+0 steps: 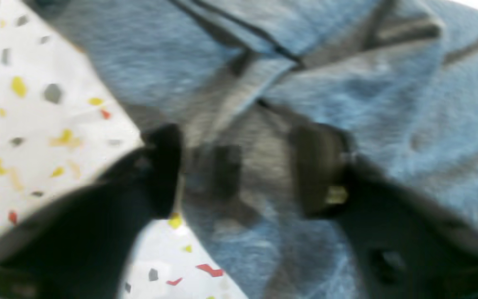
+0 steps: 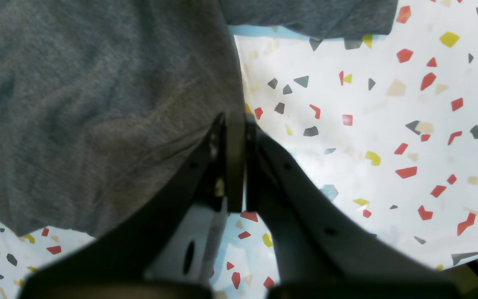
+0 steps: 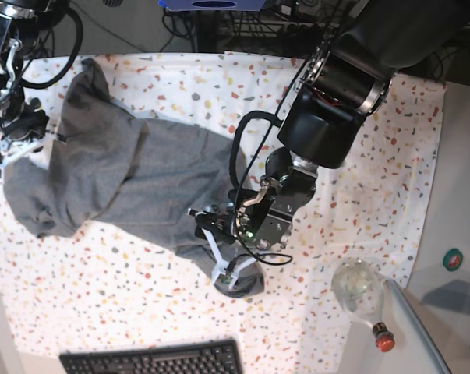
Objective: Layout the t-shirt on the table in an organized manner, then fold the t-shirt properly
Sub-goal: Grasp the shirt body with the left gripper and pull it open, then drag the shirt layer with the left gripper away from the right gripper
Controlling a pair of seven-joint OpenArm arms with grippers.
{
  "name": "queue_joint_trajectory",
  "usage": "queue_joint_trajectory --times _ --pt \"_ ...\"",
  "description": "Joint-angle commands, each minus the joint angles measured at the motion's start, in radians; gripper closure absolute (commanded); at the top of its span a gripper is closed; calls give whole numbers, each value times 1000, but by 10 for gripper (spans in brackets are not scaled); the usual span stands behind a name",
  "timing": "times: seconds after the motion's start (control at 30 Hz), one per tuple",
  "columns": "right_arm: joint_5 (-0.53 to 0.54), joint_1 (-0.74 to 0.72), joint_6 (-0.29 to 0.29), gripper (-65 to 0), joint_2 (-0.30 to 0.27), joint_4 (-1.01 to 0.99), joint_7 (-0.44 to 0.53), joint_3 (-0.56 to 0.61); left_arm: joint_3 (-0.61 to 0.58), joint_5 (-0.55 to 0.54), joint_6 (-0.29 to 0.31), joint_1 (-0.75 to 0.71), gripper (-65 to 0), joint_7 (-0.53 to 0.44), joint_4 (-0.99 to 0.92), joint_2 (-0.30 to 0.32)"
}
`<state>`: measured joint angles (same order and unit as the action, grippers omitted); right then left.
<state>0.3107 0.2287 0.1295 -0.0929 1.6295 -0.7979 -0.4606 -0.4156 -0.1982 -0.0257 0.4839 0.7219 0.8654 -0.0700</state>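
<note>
Lying crumpled across tabletop (image 3: 359,195), t-shirt (image 3: 133,179) was not yet spread. Right end effector (image 2: 235,124) was clamped on shirt edge, probably anchoring it. Left end effector (image 1: 239,166) straddled bunched fabric, fingers apart, likely positioned to pinch it.

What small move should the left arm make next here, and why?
Probably finish closing the left end effector on the bunched fold of the t-shirt between its fingers, then draw it outward over the table. The shirt is crumpled, and the right end effector already pinches the opposite edge.
</note>
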Motion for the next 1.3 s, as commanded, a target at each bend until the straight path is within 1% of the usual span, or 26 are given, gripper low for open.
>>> queue_joint_trajectory --times 0.0,0.1,0.17,0.2,0.3,0.37,0.43,0.53,0.6,0.7,0.73,0.8,0.83,0.87,0.97,1.13,1.2,1.27 --pt "6 -5 3 0 -9 18 16 -8 2 -1 -6 31 -268 -15 15 -7" --pt "6 -4 3 0 -9 18 16 -8 11 -1 -6 29 -132 -15 15 -7" --pt "6 -4 3 0 -9 18 16 -10 13 -1 -6 26 -20 -15 15 -3" --pt "6 -4 3 0 -9 18 16 -10 13 -1 -6 25 0 -15 18 -1" --pt "6 -4 3 0 -11 18 16 -4 16 -1 -7 22 0 -9 22 2" --pt "6 -4 5 0 -11 18 15 -2 56 -1 -9 12 0 -5 35 11" --pt "6 -4 5 0 -11 19 15 0 142 -1 -12 -43 0 31 102 16" --pt "6 -4 6 0 -11 19 15 0 332 7 -12 -158 0 80 291 23" --pt "6 -10 8 0 -11 15 15 1 436 9 -12 -247 0 117 427 17" --pt "6 -42 8 0 -18 -25 16 39 539 6 -15 -394 0 158 593 8" --pt "8 -51 8 0 -35 -44 16 59 564 7 -36 -439 0 156 639 -1" --pt "9 -73 8 0 -54 -81 16 112 636 -1 -104 -515 0 156 704 -9" --pt "9 -84 8 0 -57 -97 18 128 663 -1 -125 -543 0 155 722 -11" --pt "8 -94 8 0 -57 -114 24 145 693 -1 -133 -571 0 155 736 -17" --pt "6 -121 8 0 -58 -174 76 201 757 -1 -133 -614 0 155 740 -20" --pt "6 -170 8 0 -78 -260 94 329 846 -5 -133 -637 0 153 750 -29" --pt "6 -177 8 0 -78 -278 104 352 897 -42 -133 -638 0 153 750 -40" --pt "6 -191 3 0 -78 -311 111 348 927 -99 -133 -640 0 155 740 -40"
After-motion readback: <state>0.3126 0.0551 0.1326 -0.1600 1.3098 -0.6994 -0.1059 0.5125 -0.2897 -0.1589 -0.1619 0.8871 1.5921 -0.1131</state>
